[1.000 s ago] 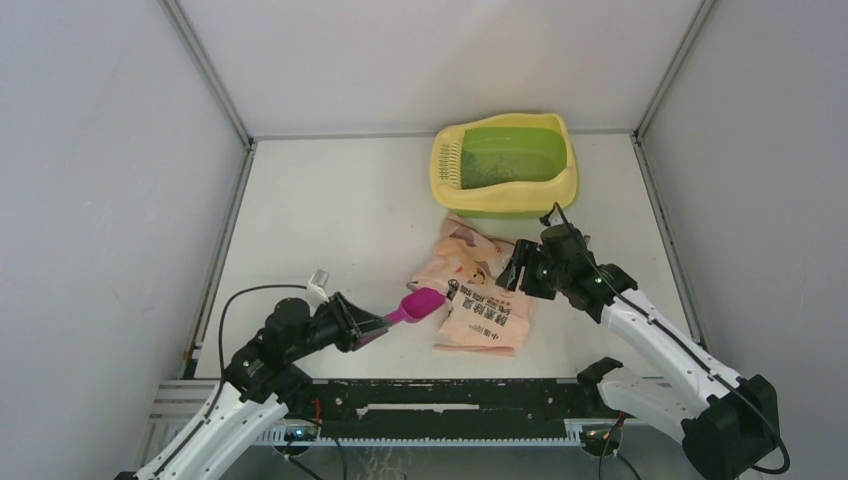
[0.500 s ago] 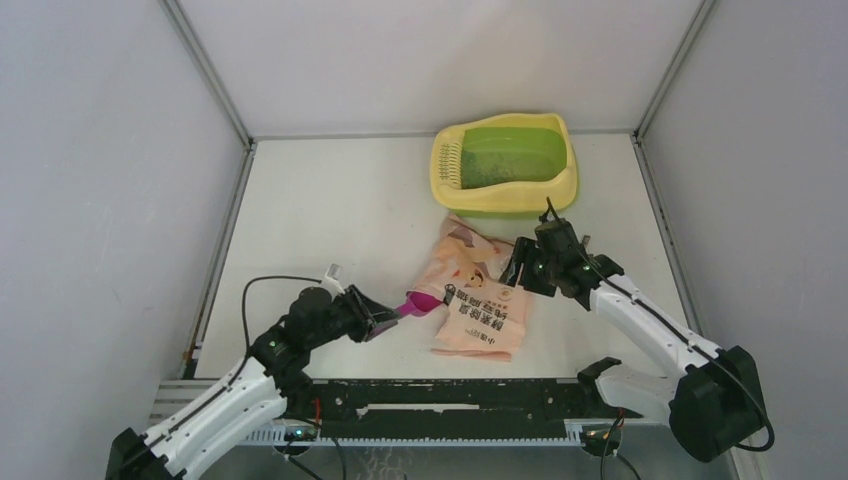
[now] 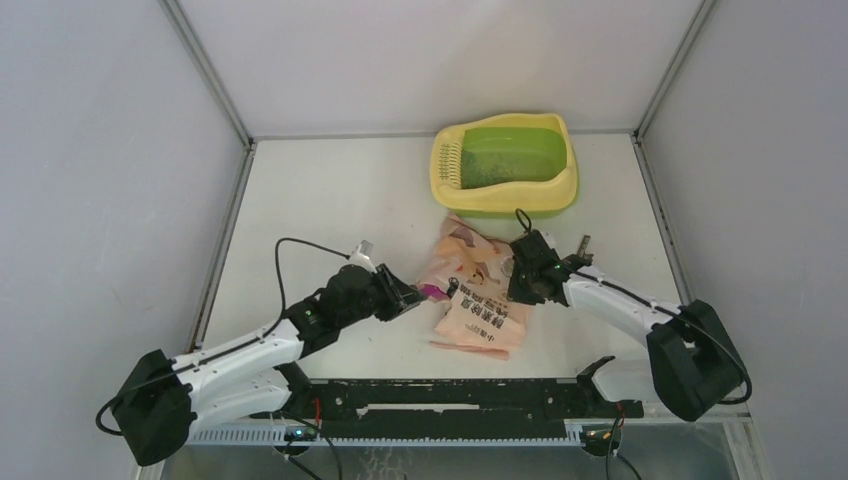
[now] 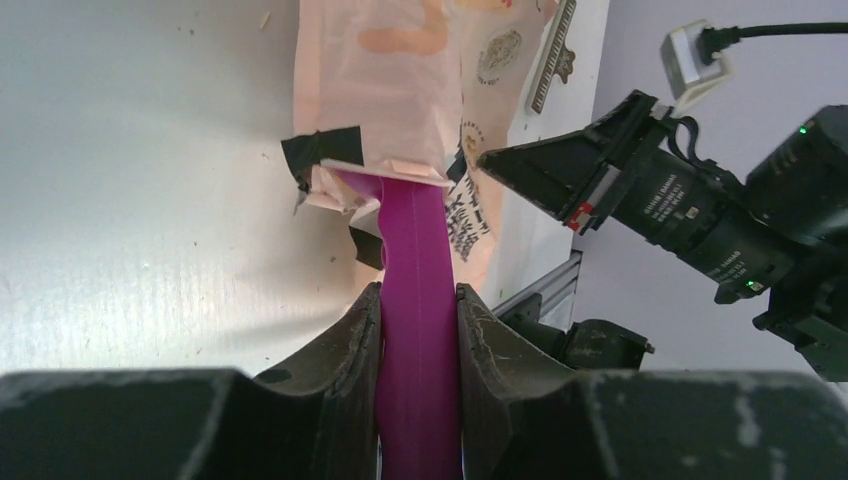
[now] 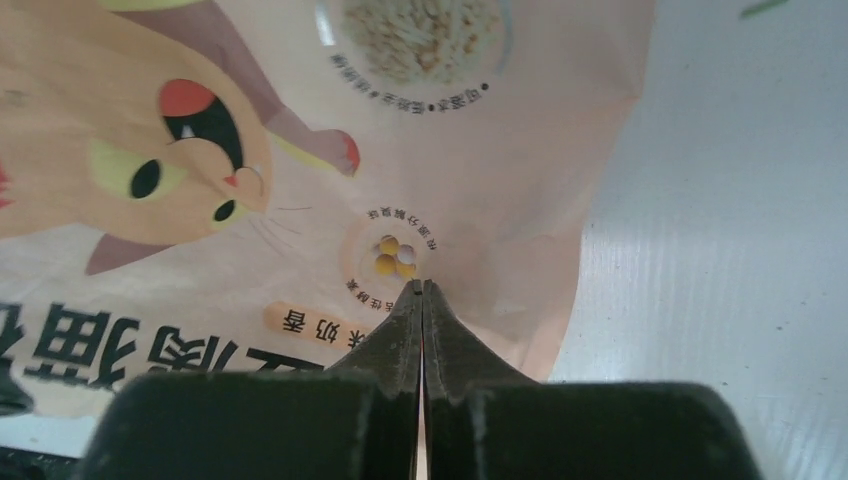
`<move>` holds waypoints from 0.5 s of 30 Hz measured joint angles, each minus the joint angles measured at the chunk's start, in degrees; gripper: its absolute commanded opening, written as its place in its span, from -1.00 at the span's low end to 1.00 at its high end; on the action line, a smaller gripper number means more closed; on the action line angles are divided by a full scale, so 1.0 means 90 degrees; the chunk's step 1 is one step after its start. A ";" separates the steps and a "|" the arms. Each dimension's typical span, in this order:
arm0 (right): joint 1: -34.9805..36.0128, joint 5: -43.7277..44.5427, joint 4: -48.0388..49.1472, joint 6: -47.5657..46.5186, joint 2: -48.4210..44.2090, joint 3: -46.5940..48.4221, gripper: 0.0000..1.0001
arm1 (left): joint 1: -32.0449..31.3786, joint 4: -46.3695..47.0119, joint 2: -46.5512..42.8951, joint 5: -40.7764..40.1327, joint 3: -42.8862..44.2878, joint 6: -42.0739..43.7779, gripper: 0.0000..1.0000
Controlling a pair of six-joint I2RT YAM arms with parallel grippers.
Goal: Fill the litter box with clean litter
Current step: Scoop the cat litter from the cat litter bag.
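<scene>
The litter box (image 3: 505, 206), pale yellow with a green basin, stands at the back of the table. A darker grainy patch of litter (image 3: 490, 172) lies in the basin. A peach-pink printed bag (image 3: 482, 305) (image 4: 390, 90) (image 5: 300, 150) lies flat mid-table. My left gripper (image 3: 405, 297) (image 4: 418, 290) is shut on the handle of a magenta scoop (image 4: 412, 240) (image 3: 432, 292). The scoop's head is hidden inside the bag's mouth. My right gripper (image 3: 522, 280) (image 5: 421, 285) is shut, its tips pressed together on the bag's film near the right edge.
Black tape (image 4: 320, 145) holds the bag's mouth edges. The right arm's wrist camera (image 4: 660, 195) sits close beside the bag. White walls enclose the table on three sides. A black rail (image 3: 450, 400) runs along the near edge.
My left gripper has pushed the scoop rightward, and its head has gone into the bag's mouth. My right gripper has moved down onto the bag and has shut.
</scene>
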 measured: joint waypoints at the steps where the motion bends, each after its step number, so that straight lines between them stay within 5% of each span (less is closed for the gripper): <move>1: 0.0027 -0.0002 0.0061 0.0027 0.0136 -0.0053 -1.00 | -0.0034 0.0100 0.0107 -0.0046 0.0000 0.0034 -1.00; 15: 0.0389 -0.0124 0.1124 0.0214 0.0952 -0.0257 -1.00 | -0.0289 0.2038 0.1899 -0.0444 0.0012 0.0109 -1.00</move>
